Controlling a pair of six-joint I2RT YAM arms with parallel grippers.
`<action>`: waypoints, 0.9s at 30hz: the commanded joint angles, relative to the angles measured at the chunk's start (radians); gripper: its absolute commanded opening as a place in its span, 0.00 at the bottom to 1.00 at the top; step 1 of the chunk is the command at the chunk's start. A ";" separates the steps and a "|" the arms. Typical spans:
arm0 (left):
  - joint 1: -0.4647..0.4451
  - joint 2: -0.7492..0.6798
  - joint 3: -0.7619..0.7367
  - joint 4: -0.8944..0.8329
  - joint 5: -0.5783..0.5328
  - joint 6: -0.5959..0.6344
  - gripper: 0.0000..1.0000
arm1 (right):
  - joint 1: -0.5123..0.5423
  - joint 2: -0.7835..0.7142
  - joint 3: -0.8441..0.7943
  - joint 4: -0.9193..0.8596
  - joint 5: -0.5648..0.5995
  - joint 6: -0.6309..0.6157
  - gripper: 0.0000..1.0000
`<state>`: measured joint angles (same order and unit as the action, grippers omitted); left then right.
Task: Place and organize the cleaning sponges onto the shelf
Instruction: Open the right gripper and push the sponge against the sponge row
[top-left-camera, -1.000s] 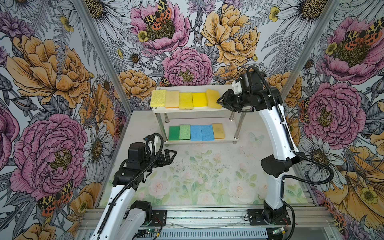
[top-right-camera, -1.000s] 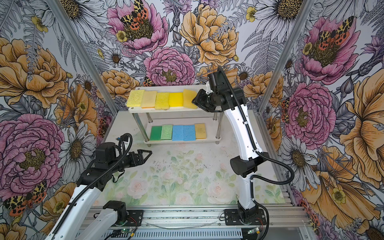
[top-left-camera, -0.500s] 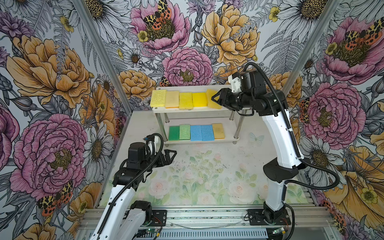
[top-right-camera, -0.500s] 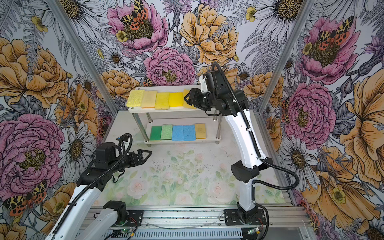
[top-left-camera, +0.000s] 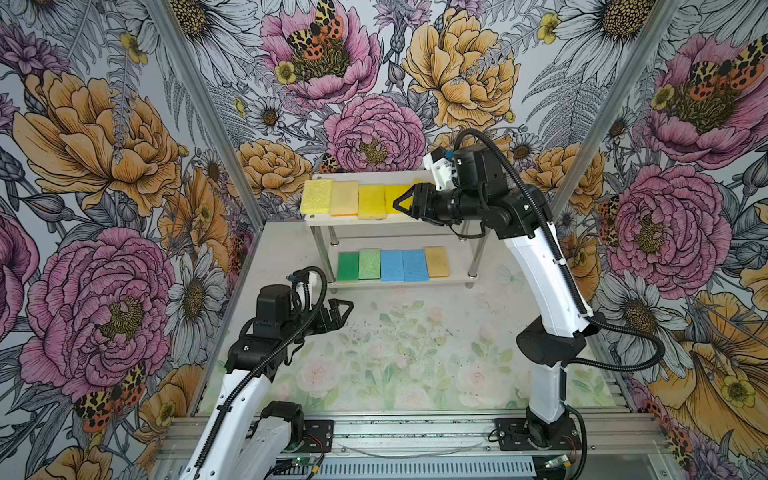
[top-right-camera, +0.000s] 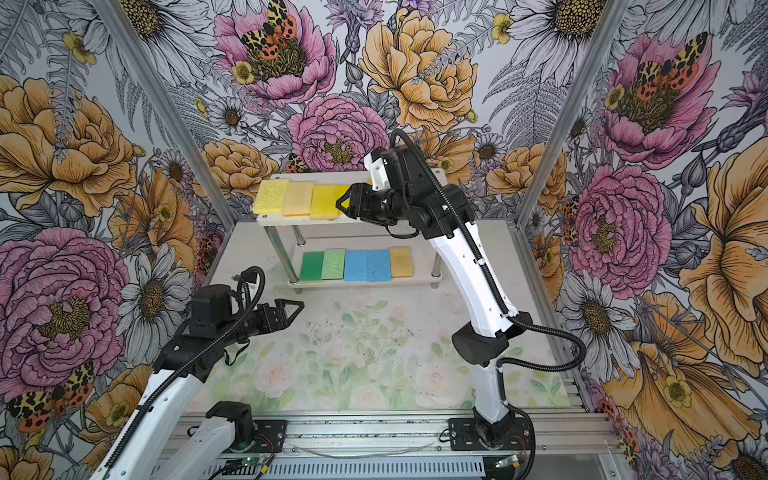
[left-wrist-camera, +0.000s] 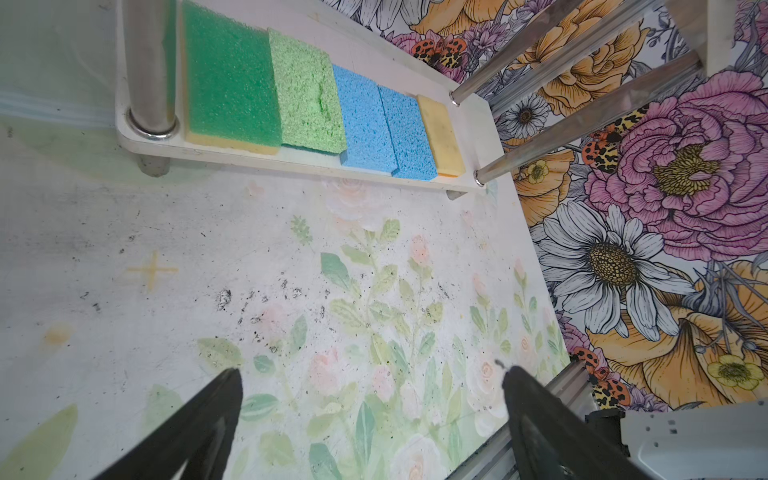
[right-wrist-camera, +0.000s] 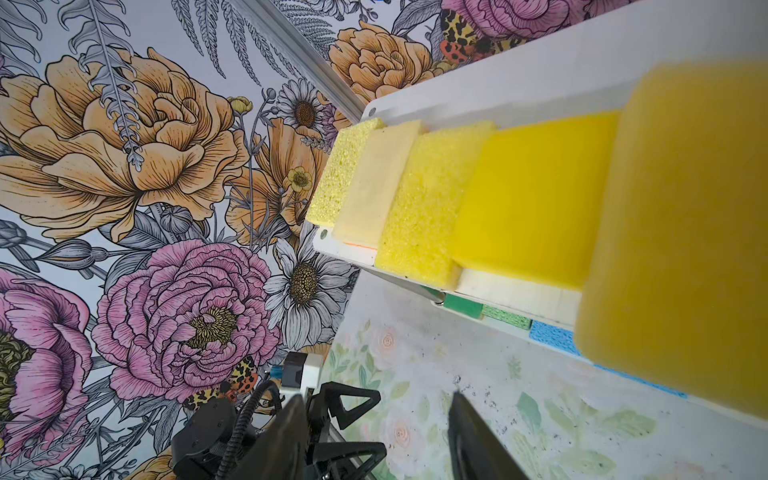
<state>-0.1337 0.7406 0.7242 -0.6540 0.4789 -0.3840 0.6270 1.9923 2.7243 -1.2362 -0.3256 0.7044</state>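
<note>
1. The right gripper (top-left-camera: 401, 203) sits over the right end of the upper board of the shelf (top-left-camera: 374, 219), in the upper middle of both top views. Its jaws are partly apart, and the right wrist view shows nothing between them. Whether it touches the sponge beneath cannot be told.
2. The left gripper (top-left-camera: 343, 309), left of centre, hangs spread wide above the table (top-left-camera: 415, 353) and holds nothing.
3. The upper board carries a row of yellow sponges (top-left-camera: 371, 201) edge to edge. The rightmost is mostly hidden under the right gripper.
4. The lower board holds a dark green sponge (top-left-camera: 348, 267), a light green sponge (top-left-camera: 369, 264), two blue sponges (top-left-camera: 403, 266) and a tan sponge (top-left-camera: 436, 262), side by side.
5. The table has a pale flower print flecked with dark specks.
6. The walls (top-left-camera: 104, 145) show large peonies and daisies. A metal rail (top-left-camera: 415, 432) runs along the bottom.
</note>
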 joint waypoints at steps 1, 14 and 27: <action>-0.007 -0.011 -0.008 0.016 -0.015 0.027 0.99 | -0.007 0.014 0.013 0.021 0.027 -0.024 0.56; -0.005 -0.016 -0.007 0.017 -0.016 0.028 0.99 | -0.038 0.002 -0.045 0.021 0.084 -0.033 0.56; -0.006 -0.017 -0.005 0.017 -0.014 0.028 0.99 | -0.054 -0.001 -0.077 0.021 0.130 -0.050 0.56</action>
<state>-0.1337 0.7387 0.7242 -0.6540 0.4789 -0.3817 0.5808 1.9953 2.6534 -1.2362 -0.2276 0.6781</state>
